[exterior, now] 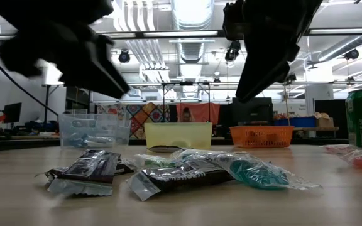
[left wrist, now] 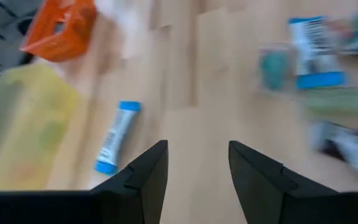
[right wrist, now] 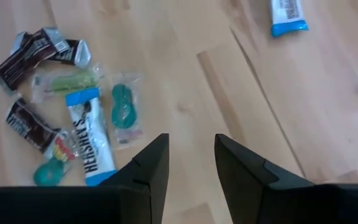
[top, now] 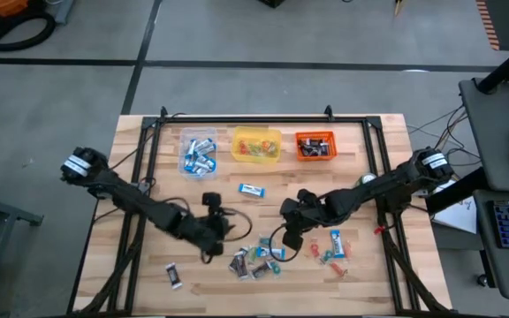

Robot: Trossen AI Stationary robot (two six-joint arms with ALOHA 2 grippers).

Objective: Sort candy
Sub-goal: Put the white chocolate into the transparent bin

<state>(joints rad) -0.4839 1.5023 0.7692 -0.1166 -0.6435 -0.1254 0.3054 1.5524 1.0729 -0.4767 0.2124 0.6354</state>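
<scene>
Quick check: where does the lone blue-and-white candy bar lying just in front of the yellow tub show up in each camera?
High view: blue-and-white candy bar lies alone, mid-table, just below the yellow tub.
Low view: cannot make it out.
Left wrist view: the bar lies beyond the fingers, beside the yellow tub.
Right wrist view: probably the bar cut off at the far edge.
Shared landmark: the yellow tub.

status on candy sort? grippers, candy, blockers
Left gripper open, empty, near lone blue-and-white candy. Right gripper part shut, empty, above bare wood beside candy pile. Pile unsorted; tubs at the far edge. No blockers seen.
</scene>
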